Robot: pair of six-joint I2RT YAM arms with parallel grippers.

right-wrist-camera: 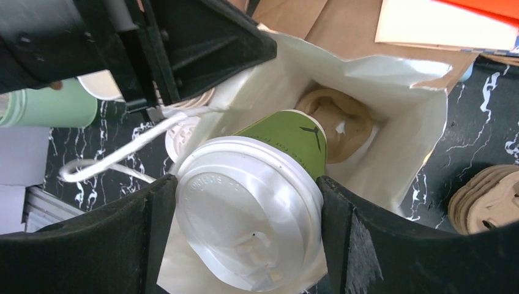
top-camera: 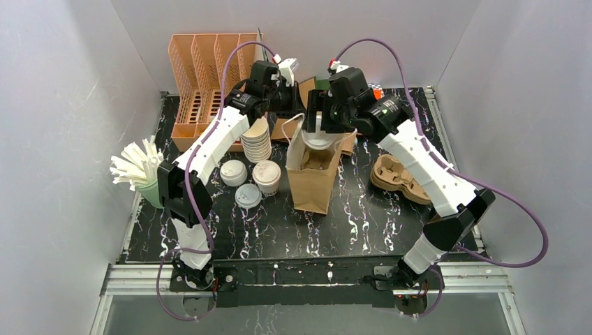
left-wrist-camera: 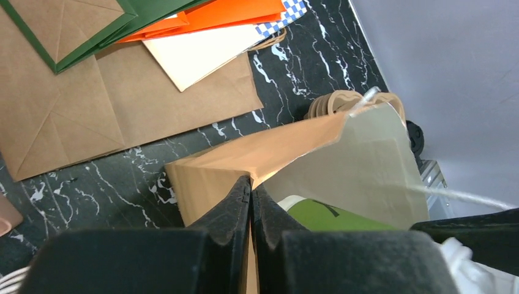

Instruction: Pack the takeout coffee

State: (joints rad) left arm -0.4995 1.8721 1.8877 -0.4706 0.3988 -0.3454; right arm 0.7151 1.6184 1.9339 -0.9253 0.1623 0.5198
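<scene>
- The green cup (right-wrist-camera: 287, 144), capped with a white sip lid (right-wrist-camera: 242, 226), hangs tilted in the mouth of the paper bag (top-camera: 311, 185). Its lid faces the right wrist camera and its base points down into the bag.
- The right gripper (right-wrist-camera: 248, 236) grasps this cup, one black finger pressed against each side just under the lid.
- Below the cup, a brown pulp holder (right-wrist-camera: 336, 119) lies at the bottom of the bag.
- The bag stands upright and open near the middle of the table (top-camera: 391, 230), with a white cord handle (right-wrist-camera: 116, 156) trailing over its left edge.
- The left gripper (left-wrist-camera: 251, 208) is clenched on the bag's far rim, the paper pinched between its closed fingers.
- White lids, some stacked, sit together on the table just left of the bag, apart from both grippers.
- A stack of lidless cups (top-camera: 257, 143) stands just behind them, beside the left arm.
- More pulp carriers (top-camera: 398, 178) lie stacked to the right of the bag.
- Flat bags (left-wrist-camera: 61, 110), brown, green and orange, lie overlapped at the back of the table.
- An orange rack (top-camera: 202, 77) stands in the far left corner.
- A green holder of white sticks (top-camera: 139, 171) sits at the left edge.
</scene>
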